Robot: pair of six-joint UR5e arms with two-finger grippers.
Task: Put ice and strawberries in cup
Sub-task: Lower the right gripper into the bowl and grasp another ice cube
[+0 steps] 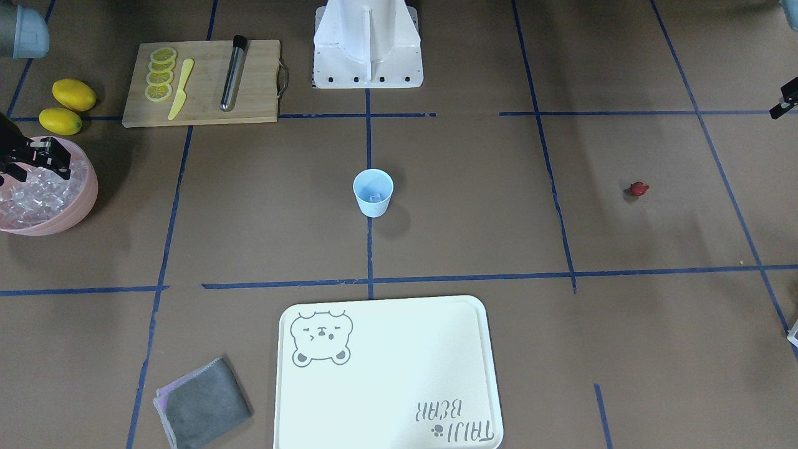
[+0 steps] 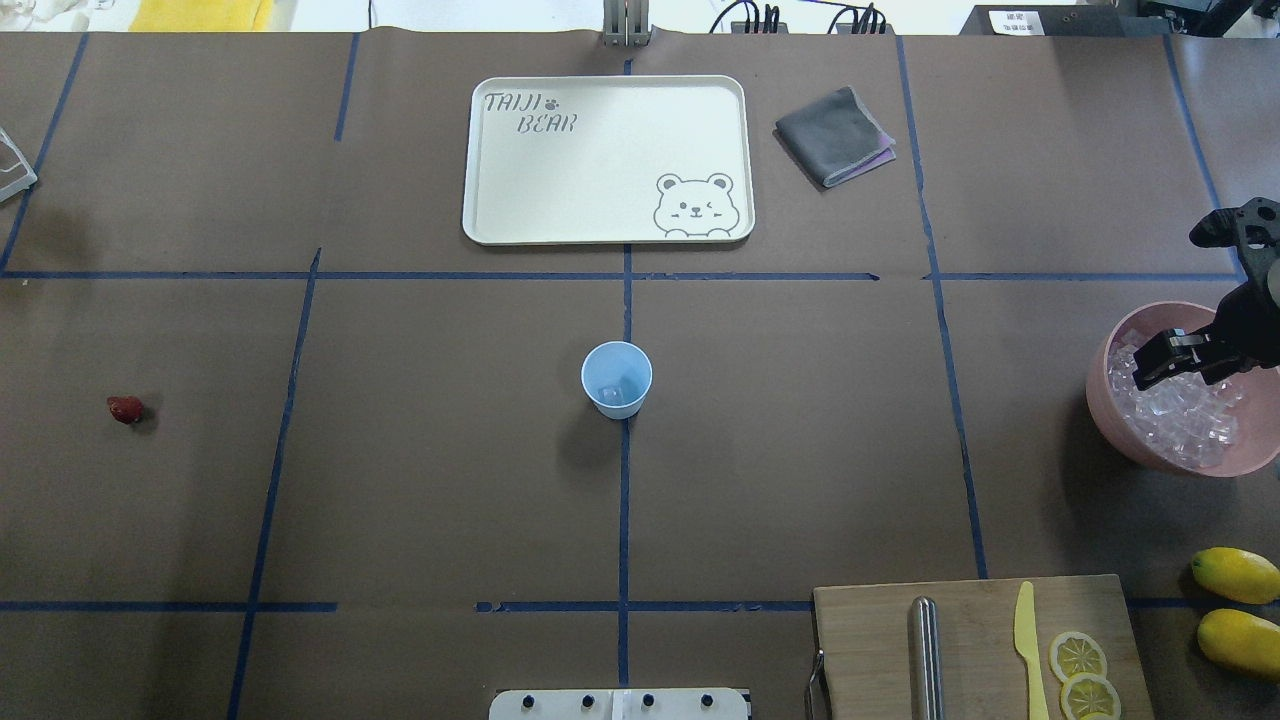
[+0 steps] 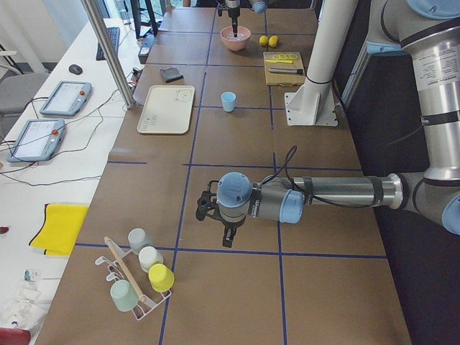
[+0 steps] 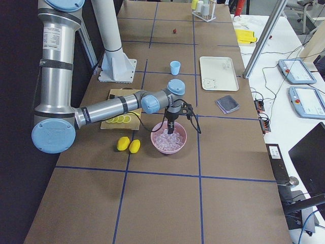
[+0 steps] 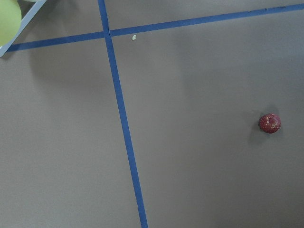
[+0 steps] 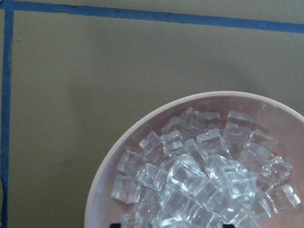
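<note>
The pale-blue cup stands upright at the table's middle, also in the overhead view, and one clear ice cube lies in it. Several more ice cubes fill the pink bowl at my right end. My right gripper hangs low over that ice; its fingertips stand apart at the right wrist view's bottom edge, open and empty. The tiny dark-red strawberry lies alone on the table far left, but at the right in the left wrist view. My left gripper hovers above the table near it; it is open and empty.
A wooden cutting board holds lemon slices, a yellow knife and a metal tube. Two lemons lie beside it. A white bear tray and a grey cloth lie at the far side. A cup rack stands at the left end.
</note>
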